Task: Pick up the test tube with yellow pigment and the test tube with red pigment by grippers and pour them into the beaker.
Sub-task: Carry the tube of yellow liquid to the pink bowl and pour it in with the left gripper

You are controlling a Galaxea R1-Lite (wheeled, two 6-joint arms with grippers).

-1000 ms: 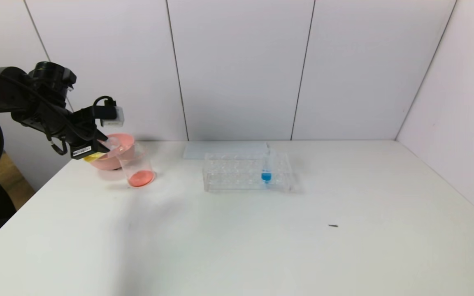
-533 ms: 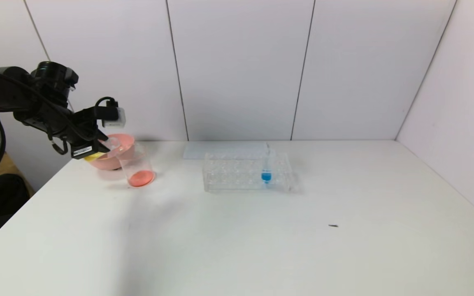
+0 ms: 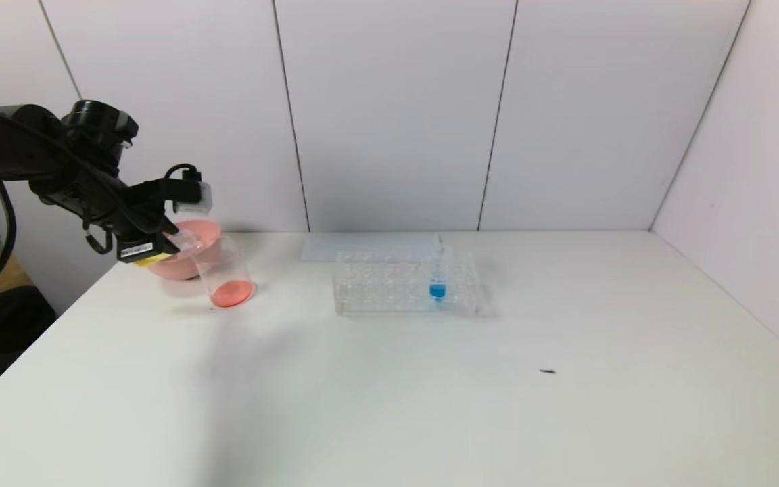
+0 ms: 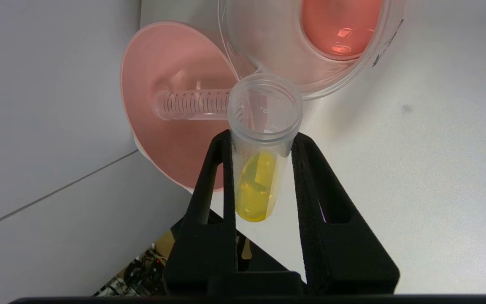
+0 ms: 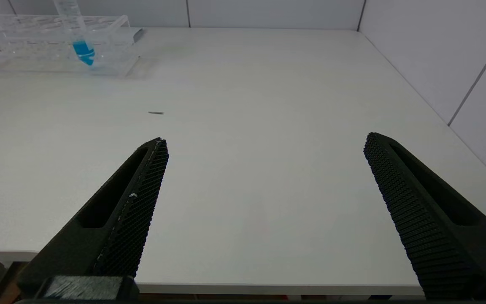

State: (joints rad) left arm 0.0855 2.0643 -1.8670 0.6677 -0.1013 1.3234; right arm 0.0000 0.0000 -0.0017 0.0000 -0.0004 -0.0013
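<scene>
Now the left end effector point(image 4: 260, 139) is clamped on the test tube with yellow pigment point(image 4: 260, 160), tipped at the beaker point(image 3: 226, 270) far left on the tabletop point(image 3: 430, 392), red already in, yellow unpoured, while the right end effector point(image 5: 264, 177) idles apart.

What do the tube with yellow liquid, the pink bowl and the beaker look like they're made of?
Test tube with yellow pigment: likely clear plastic, slightly cloudy, with a moulded ridged rim. Pink bowl: probably matte opaque plastic, even colour without glare. Beaker: clear glass or plastic, cannot tell which; smooth wall showing red-orange liquid.
</scene>
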